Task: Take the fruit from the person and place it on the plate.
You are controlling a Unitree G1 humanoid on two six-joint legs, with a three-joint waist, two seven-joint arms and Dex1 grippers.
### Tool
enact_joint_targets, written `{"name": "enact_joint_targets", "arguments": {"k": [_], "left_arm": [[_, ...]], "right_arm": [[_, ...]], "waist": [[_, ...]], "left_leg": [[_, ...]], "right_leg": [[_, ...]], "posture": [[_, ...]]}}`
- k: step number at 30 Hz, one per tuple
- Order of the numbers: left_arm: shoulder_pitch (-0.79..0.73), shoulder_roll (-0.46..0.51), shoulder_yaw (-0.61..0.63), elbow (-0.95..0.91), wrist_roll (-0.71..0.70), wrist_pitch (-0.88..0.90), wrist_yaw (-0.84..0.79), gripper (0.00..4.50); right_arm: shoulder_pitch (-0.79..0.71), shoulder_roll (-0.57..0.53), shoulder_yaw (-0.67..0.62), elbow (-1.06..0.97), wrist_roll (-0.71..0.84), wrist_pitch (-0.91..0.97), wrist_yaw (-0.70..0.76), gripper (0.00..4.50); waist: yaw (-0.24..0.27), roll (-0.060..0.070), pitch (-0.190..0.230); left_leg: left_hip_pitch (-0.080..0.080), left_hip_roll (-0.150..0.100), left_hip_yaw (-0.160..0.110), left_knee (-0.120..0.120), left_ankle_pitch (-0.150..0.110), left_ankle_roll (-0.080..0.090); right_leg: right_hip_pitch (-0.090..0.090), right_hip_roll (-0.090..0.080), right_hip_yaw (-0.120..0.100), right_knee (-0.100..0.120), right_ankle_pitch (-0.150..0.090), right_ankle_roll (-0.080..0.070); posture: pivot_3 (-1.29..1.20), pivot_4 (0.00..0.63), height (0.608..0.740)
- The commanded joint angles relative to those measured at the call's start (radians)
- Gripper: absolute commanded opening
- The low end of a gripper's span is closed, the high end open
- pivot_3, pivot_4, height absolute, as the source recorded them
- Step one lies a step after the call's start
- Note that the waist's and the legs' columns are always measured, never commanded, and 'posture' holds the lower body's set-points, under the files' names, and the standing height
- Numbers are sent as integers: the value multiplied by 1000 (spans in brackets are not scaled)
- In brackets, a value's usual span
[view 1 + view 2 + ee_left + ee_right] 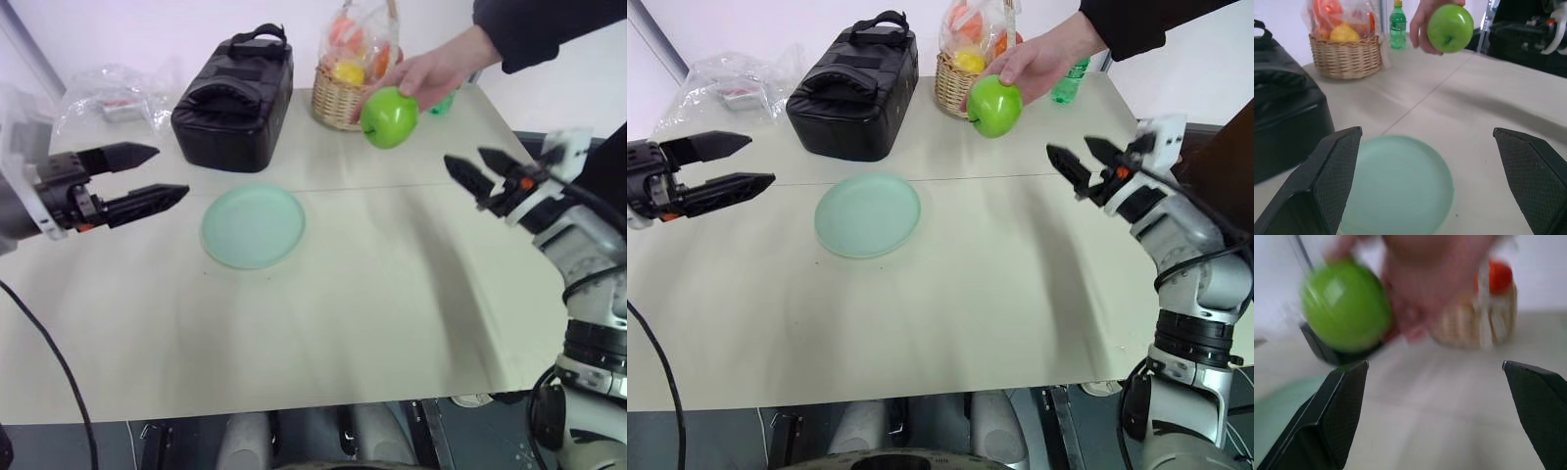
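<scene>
Handover not yet made: the apple is in the person's hand, held above the worktop beyond the bare plate. Right gripper near it, jaws apart, holding nothing; left gripper beside the plate, jaws apart too. Taking and placing both remain.
</scene>
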Motion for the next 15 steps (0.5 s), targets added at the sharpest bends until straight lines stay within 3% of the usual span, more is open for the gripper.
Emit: {"name": "enact_joint_targets", "arguments": {"k": [1, 15], "left_arm": [[-19, 1, -17, 8, 19, -20, 2, 4500], [6, -45, -17, -26, 24, -19, 49, 4500]], "right_arm": [[-52, 33, -9, -94, 90, 59, -72, 4489], [-119, 98, 116, -170, 138, 87, -134, 4489]], "waist": [[0, 0, 0], [3, 0, 0]], "left_leg": [[0, 0, 0, 0, 0, 0], [-1, 0, 0, 0, 0, 0]], "right_leg": [[0, 0, 0, 0, 0, 0], [0, -1, 0, 0, 0, 0]], "posture": [[0, 150, 740], [0, 150, 740]]}}
